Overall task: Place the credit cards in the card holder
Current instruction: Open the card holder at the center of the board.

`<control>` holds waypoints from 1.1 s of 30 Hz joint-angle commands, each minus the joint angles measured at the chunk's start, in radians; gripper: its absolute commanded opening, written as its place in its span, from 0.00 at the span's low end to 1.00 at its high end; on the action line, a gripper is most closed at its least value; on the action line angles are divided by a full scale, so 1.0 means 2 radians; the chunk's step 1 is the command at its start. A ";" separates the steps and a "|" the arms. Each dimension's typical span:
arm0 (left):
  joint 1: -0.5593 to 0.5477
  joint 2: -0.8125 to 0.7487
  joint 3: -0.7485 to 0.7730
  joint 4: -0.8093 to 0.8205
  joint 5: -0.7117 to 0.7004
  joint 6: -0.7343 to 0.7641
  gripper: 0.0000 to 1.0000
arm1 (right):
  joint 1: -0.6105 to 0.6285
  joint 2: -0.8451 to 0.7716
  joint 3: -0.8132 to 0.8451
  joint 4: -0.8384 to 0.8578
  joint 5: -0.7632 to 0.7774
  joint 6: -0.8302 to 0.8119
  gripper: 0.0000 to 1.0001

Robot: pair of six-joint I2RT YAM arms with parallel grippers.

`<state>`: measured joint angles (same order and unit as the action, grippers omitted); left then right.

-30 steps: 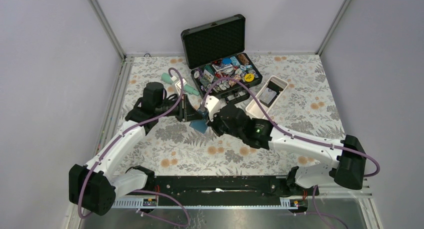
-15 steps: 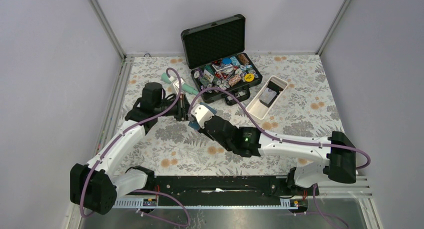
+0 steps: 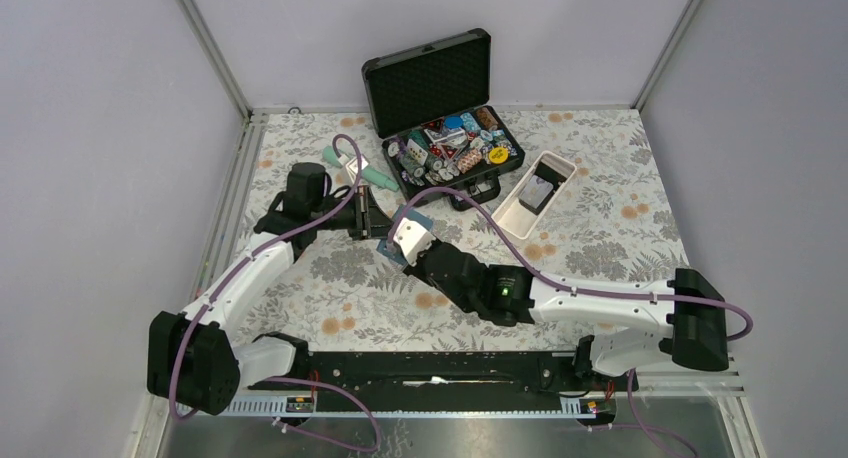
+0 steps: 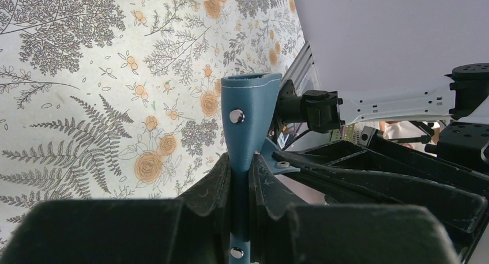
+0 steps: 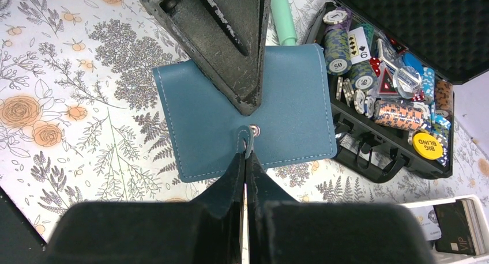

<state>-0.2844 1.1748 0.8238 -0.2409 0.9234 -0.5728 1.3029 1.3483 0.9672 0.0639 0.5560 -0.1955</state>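
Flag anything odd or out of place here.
Nothing spilled or damaged. One oddity: both grippers hold the card holder at once, left gripper clamped across it, right gripper pinching its edge by the snap stud. The credit cards sit in the white tray.

Card holder [image 5: 190, 131] inside hidden (folded)

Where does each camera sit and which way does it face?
Top external: above and behind the bases, looking down on the table and black case; left arm and right arm show.
Left wrist: looks along the tabletop toward the right arm; left hand clamps the card holder edge-on.
Right wrist: looks down on the holder's face; right hand pinches its snap tab.
Shared: both wrist views see the holder.
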 commanded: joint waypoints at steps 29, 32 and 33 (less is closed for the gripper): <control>-0.063 -0.160 -0.002 -0.031 -0.353 0.085 0.00 | -0.227 -0.012 -0.006 0.140 -0.369 0.464 0.83; -0.064 -0.157 -0.001 -0.031 -0.346 0.085 0.00 | -0.225 0.010 0.010 0.143 -0.389 0.466 0.81; -0.064 -0.156 0.000 -0.031 -0.345 0.085 0.00 | -0.225 0.017 0.013 0.144 -0.393 0.466 0.81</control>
<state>-0.4088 0.8616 0.8150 -0.3283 0.2676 -0.4244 0.8505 1.3453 0.9199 0.2722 -0.1417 0.6903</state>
